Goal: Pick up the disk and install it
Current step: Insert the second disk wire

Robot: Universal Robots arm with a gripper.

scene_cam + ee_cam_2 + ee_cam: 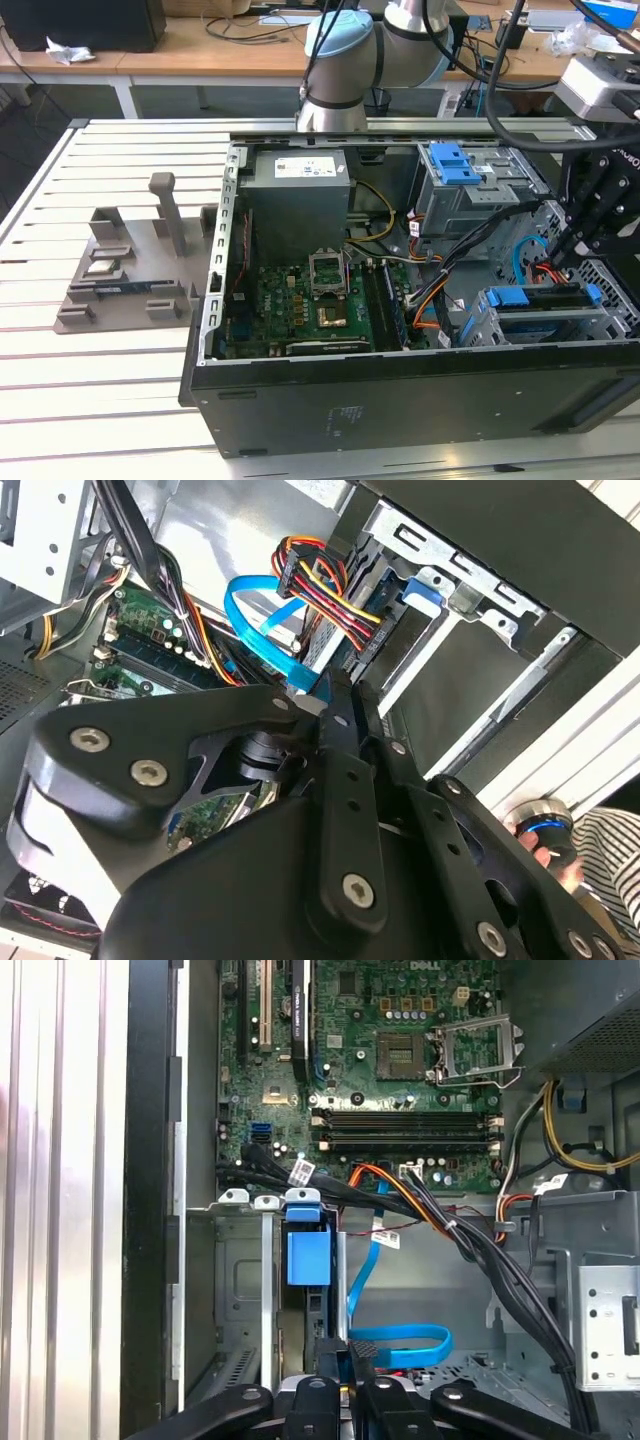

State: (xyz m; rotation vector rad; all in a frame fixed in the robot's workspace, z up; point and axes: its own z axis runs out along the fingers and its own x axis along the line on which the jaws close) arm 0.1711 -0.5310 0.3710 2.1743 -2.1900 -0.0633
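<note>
The disk [540, 298], dark from the side with blue rails at both ends, sits in the lower drive cage [500, 330] at the case's front corner, on the exterior view's right. In the first wrist view its blue rail [307, 1255] stands in the cage slot. In the second wrist view its blue tab [418, 590] shows behind red, yellow and black wires. My gripper [572, 250] hangs just above the disk's far end. Its fingers [335, 1360] are pressed together with nothing between them, next to a blue flat cable [400, 1345]. The gripper [338, 695] tip points into the case.
The open computer case [400, 400] lies on a slatted white table. Inside are a grey power-supply box [298, 205], the motherboard [310, 310], an upper cage with a blue bracket [455, 165] and cable bundles [470, 250]. A grey fixture [130, 270] stands to the left. A hand [555, 850] shows outside the case.
</note>
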